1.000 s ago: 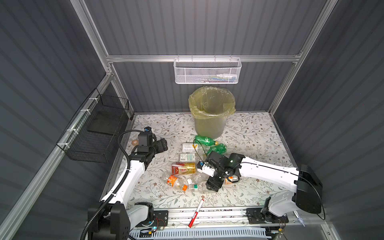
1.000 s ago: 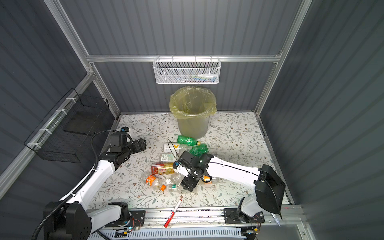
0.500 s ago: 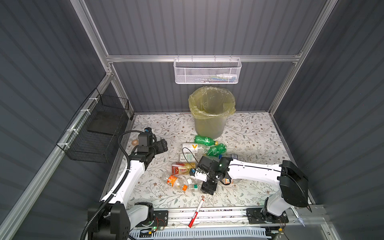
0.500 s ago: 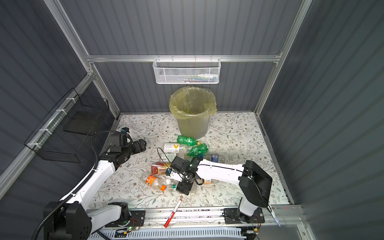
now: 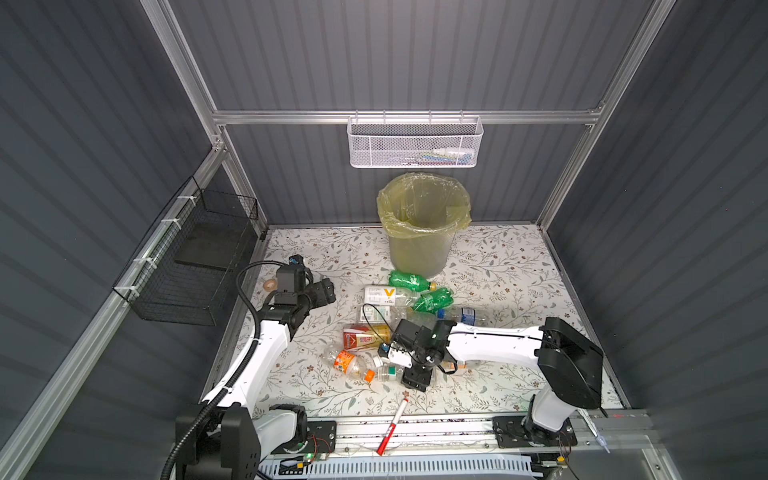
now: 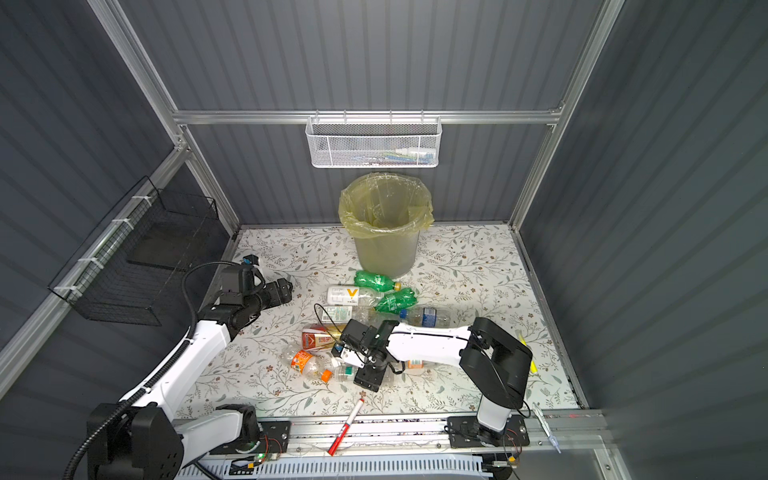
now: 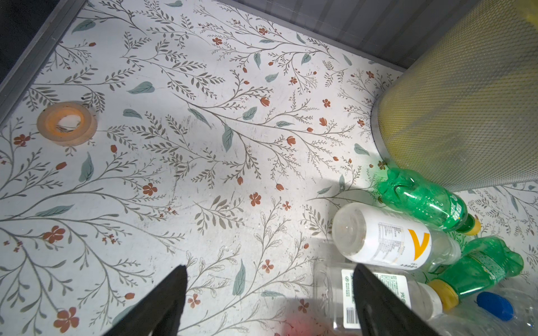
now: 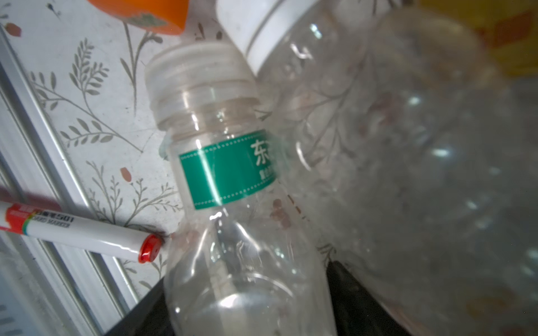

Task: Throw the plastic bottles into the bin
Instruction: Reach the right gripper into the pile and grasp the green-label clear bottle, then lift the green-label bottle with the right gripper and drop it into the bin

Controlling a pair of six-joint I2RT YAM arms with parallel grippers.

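Observation:
Several plastic bottles lie on the floral mat in front of the bin: two green ones, a white-labelled one and an orange-labelled one. My right gripper is low over the near group, its fingers closing on both sides of a clear bottle with a green label. My left gripper hangs open over bare mat, left of the white-labelled bottle, with nothing between its fingers.
A red-and-white marker lies at the near edge, its tip close to the green-labelled bottle. A tan tape roll sits at the left wall. A white mesh basket hangs above the bin, a black wire basket on the left wall.
My right gripper came down and began to close around the clear green-labelled bottle. The right arm's elbow folded back. The left arm stayed still.

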